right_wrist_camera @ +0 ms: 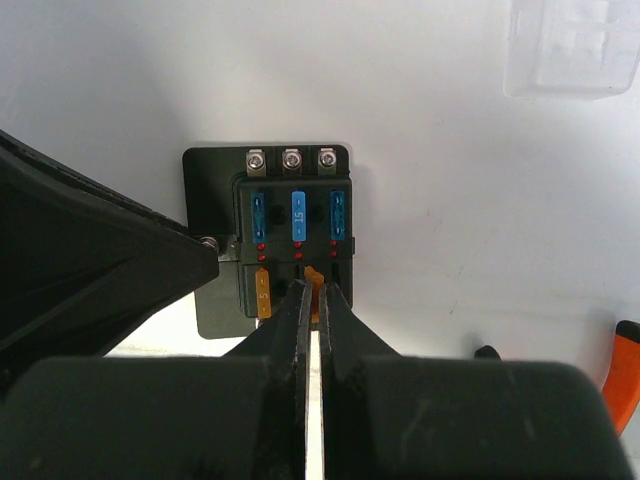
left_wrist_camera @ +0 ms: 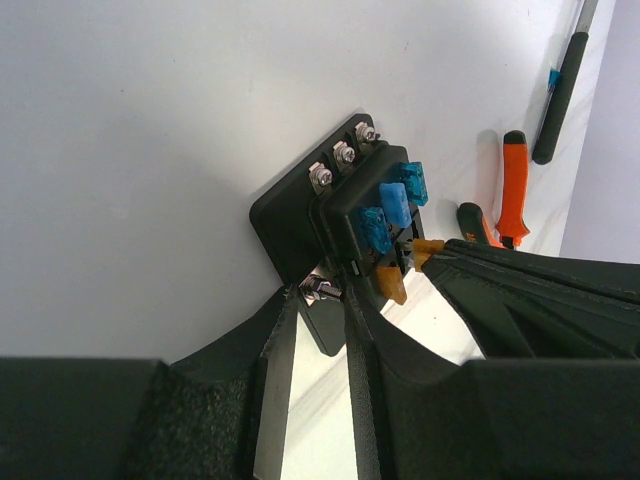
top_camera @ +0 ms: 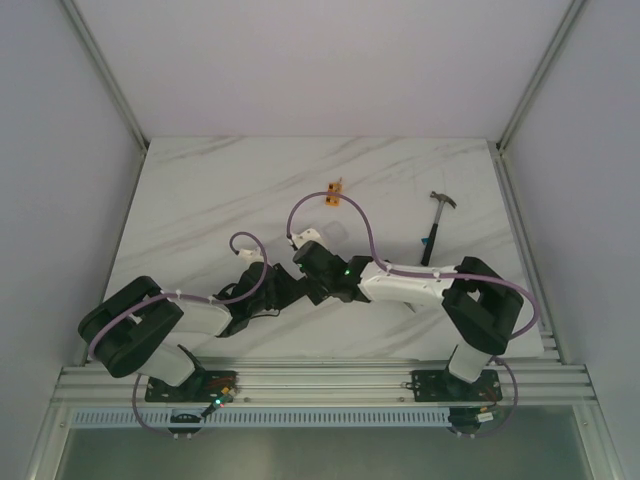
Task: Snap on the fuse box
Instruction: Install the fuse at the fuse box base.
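The fuse box (right_wrist_camera: pixel 290 215) looks light, rigid, its fuses fragile; hold its base edge, where your left fingers (left_wrist_camera: pixel 250 350) clamp; your right fingers (right_wrist_camera: pixel 288 325), pressed together, touch an orange fuse (right_wrist_camera: pixel 312 283).

White marble-look table (top_camera: pixel 200 190) had black fuse box (right_wrist_camera: pixel 290 225) held above it front-middle, and on it: small orange block (top_camera: pixel 334 193) further back, hammer (top_camera: pixel 434 230) off right, orange-handled pliers (left_wrist_camera: pixel 513 185), clear plastic cover (right_wrist_camera: pixel 570 45).

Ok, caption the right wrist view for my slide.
Shut right end effector, tips at the middle orange fuse of the small black squarish plastic fuse box held by the left gripper above the white table.
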Available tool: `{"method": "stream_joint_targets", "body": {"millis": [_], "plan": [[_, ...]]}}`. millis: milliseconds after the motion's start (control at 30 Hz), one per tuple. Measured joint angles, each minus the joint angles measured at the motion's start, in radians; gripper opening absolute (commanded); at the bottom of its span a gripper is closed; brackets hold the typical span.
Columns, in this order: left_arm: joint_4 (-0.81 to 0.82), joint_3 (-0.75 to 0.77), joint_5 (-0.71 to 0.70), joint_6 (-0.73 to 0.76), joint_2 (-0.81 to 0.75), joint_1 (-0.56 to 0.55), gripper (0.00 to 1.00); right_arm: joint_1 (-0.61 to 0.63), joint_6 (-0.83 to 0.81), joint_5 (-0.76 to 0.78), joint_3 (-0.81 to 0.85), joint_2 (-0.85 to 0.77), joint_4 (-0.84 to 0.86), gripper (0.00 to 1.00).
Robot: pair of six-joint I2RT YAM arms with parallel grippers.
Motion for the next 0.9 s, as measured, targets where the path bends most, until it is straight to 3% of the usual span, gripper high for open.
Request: {"method": "stream_joint_targets", "body": {"millis": [900], "plan": [[0.027,-0.01,0.001,-0.018,0.008,0.0,0.34,0.0,-0.04,-0.026,0.016,0.01,-0.012,0.0]]}}
